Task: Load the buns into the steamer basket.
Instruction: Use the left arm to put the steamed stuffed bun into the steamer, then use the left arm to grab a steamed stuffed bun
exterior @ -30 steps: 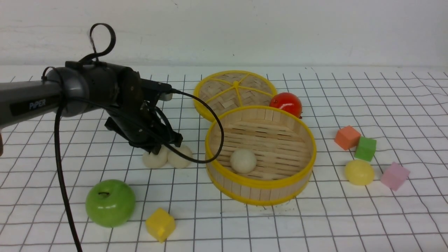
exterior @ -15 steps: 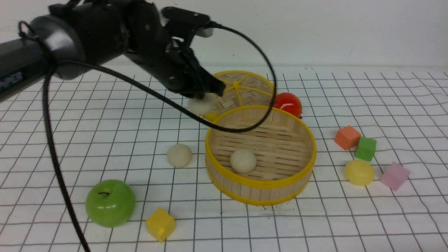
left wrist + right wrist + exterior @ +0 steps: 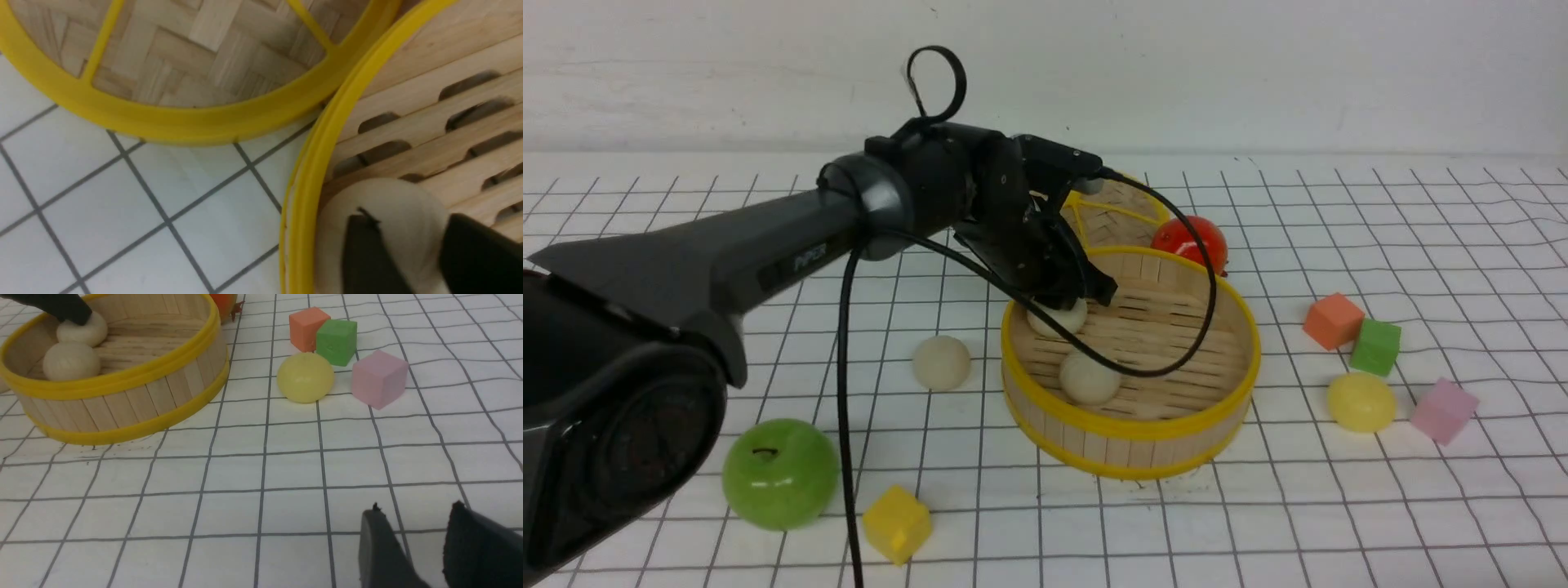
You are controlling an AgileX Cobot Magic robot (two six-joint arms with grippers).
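Buns look light, smooth, a bit squishy, so pinch gently across the dome's middle. The left gripper [image 3: 1068, 302] is opening around one bun [image 3: 1055, 318], low inside the steamer basket [image 3: 1131, 431] by its left wall, next to a second bun [image 3: 1089, 378]. Half a second ago it hung over the lid [image 3: 1127, 211]. The loose white bun [image 3: 941, 362] and yellow bun [image 3: 1360, 402] sit outside

The left arm [image 3: 768, 261] slants across the left of the worktop [image 3: 1339, 506], and its cable [image 3: 1214, 286] loops over the middle of the basket [image 3: 1131, 457]. Inside, the left tool [image 3: 1066, 306] and its just-released bun [image 3: 1068, 320] stand at the far-left wall. A second bun [image 3: 1089, 378] sits near the front wall, and the floor's right half is bare. The lid [image 3: 1123, 208] and tomato [image 3: 1188, 242] crowd the far rim. Three cubes [image 3: 1374, 346] and a yellow bun [image 3: 1361, 402] cluster rightward, with an open lane between them and the basket.
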